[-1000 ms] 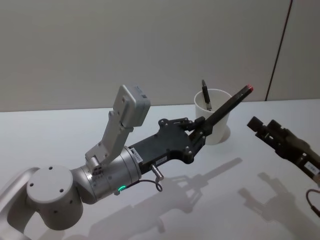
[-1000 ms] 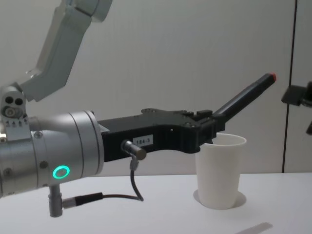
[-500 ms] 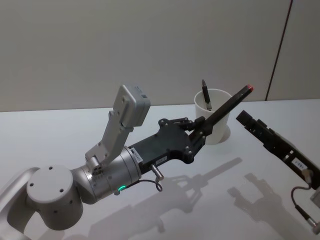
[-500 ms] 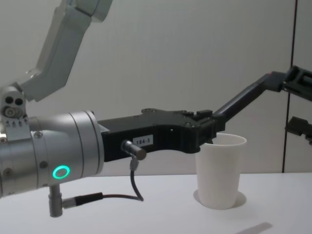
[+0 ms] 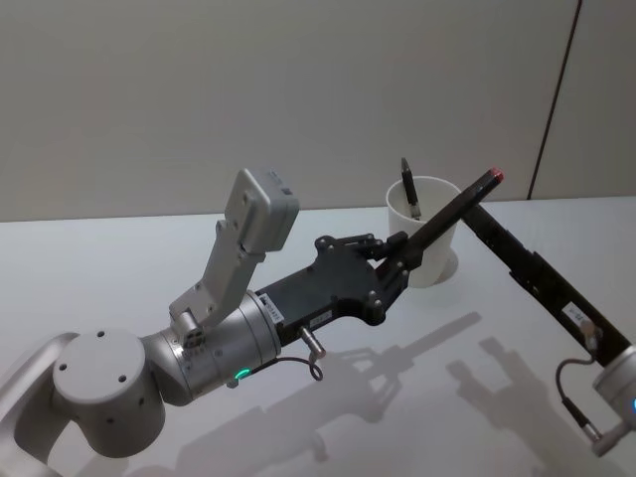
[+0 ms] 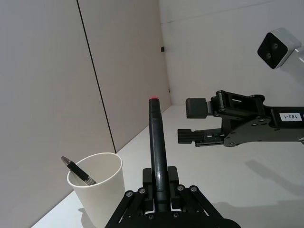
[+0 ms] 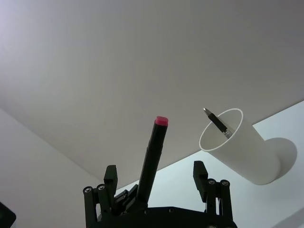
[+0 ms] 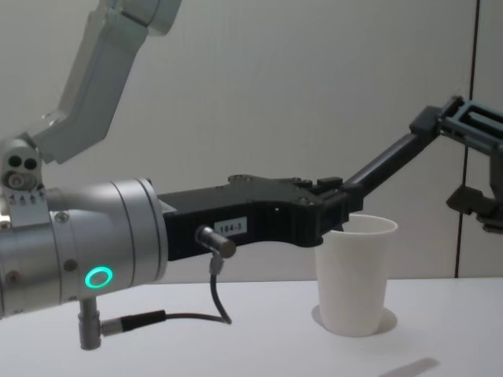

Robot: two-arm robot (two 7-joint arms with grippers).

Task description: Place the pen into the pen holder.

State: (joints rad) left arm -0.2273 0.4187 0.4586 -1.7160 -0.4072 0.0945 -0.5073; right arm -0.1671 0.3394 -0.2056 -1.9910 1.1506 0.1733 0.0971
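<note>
Left gripper clamps a black red-tipped pen tilted by the white paper cup, while right gripper, jaws wide, faces its tip, apparently for handover.

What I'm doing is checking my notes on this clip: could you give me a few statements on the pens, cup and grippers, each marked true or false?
1. The left gripper is shut on a red-tipped black pen. True.
2. The white paper cup is empty. False: a second pen leans inside it.
3. The right gripper is open, its fingers flanking the held pen in the right wrist view. True.
4. The cup lies on its side. False: it stands upright on the table.
</note>
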